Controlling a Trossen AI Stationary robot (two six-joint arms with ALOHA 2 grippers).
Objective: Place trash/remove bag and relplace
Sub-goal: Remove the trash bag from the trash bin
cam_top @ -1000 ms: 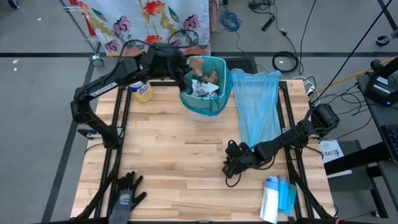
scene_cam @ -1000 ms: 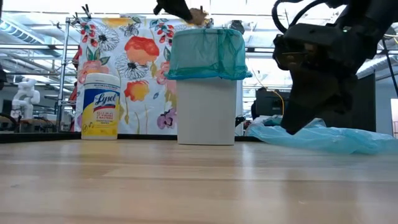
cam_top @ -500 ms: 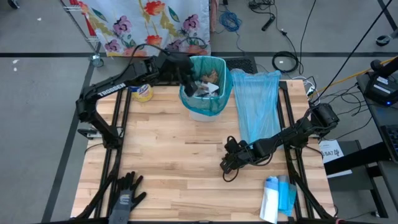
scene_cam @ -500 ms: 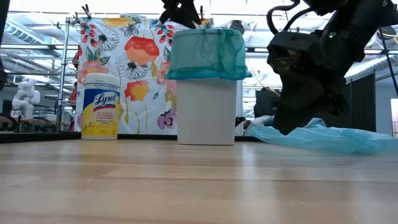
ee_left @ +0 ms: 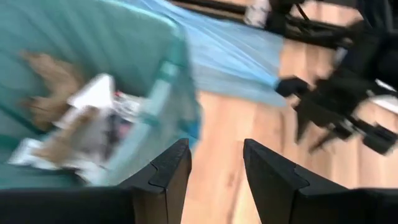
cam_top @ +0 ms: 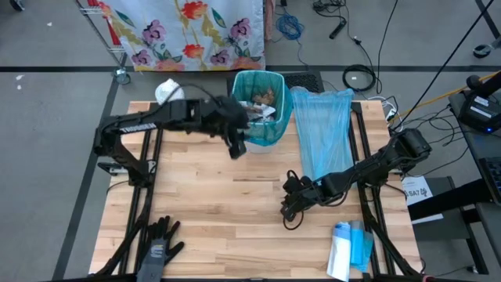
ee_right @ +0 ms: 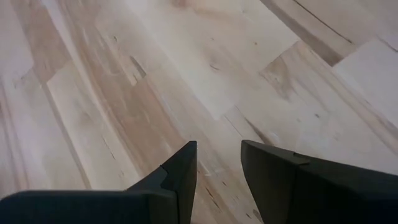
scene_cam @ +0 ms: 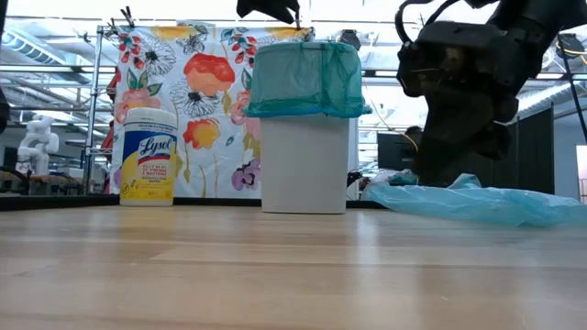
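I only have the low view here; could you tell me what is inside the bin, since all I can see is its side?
Observer: From above, the bin holds crumpled trash: brown paper wads and white scraps, lying inside the teal liner.
Operator: Thank you. Is the left gripper carrying anything?
Observer: No. The left gripper is open with nothing between its fingers, beside the bin's rim.
Operator: And where is the right gripper?
Observer: The right gripper hangs over bare wood near the middle of the table, open and empty.
Operator: Is there anything on the table nearer than my camera shows?
Observer: Yes, a black glove lies at the table's front left corner.
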